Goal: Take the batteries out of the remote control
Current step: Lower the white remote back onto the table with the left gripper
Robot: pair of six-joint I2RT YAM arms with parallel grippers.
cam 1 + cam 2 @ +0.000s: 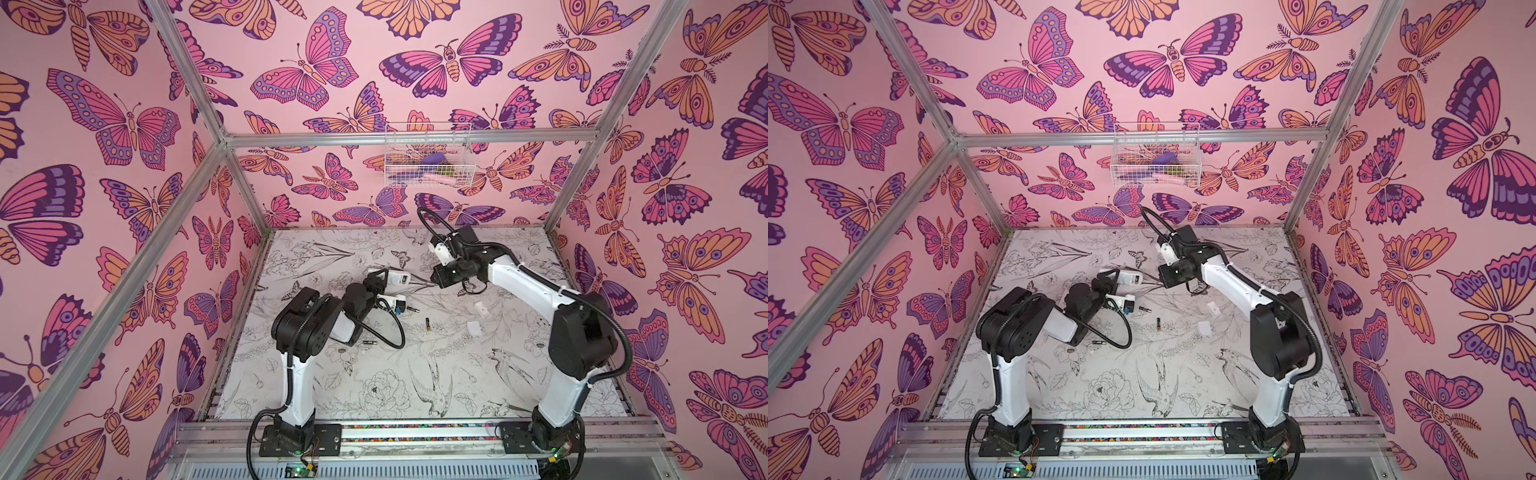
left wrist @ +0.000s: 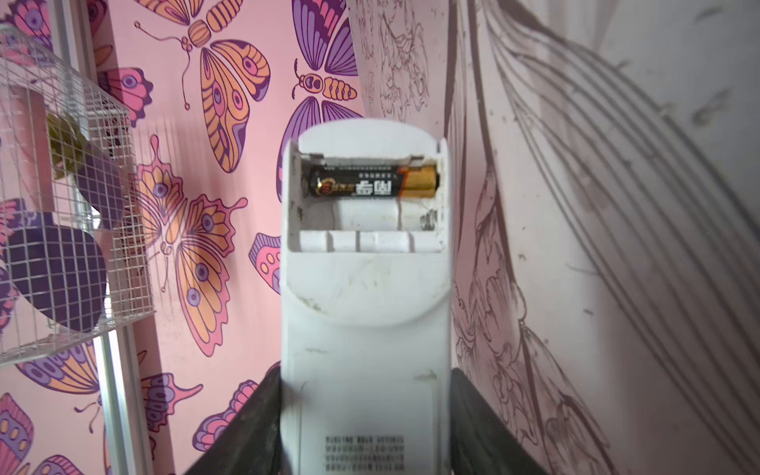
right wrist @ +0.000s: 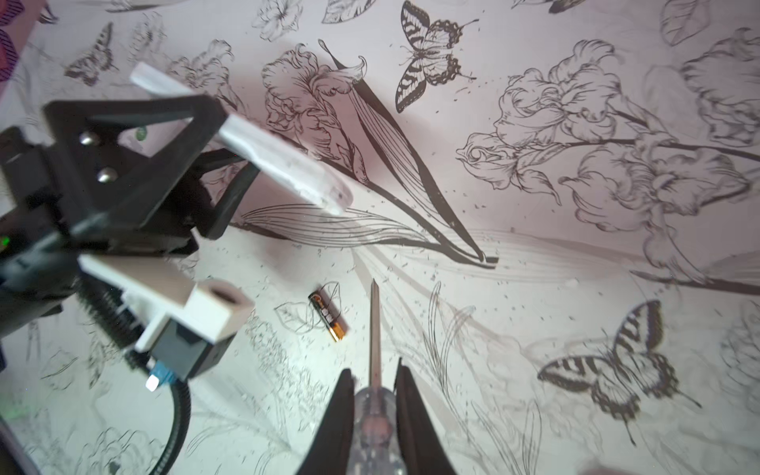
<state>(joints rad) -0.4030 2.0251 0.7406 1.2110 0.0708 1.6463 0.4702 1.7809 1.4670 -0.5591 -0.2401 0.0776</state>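
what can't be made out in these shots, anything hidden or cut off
remote: button side faces away in the left wrist view; the end past the left pincer runs out of frame.
screwdriver: handle's end cut off by the right wrist view's edge, between the pincers.
basket contents: blurred behind its wire mesh in both top views.
white pieces: too small in both top views to identify.

Pink butterfly walls (image 1: 291, 62) enclose a floral-printed white tabletop (image 1: 332, 395).

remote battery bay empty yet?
Not empty. Left wrist view: the remote's open bay holds one battery; the slot beside it is bare, spring showing.
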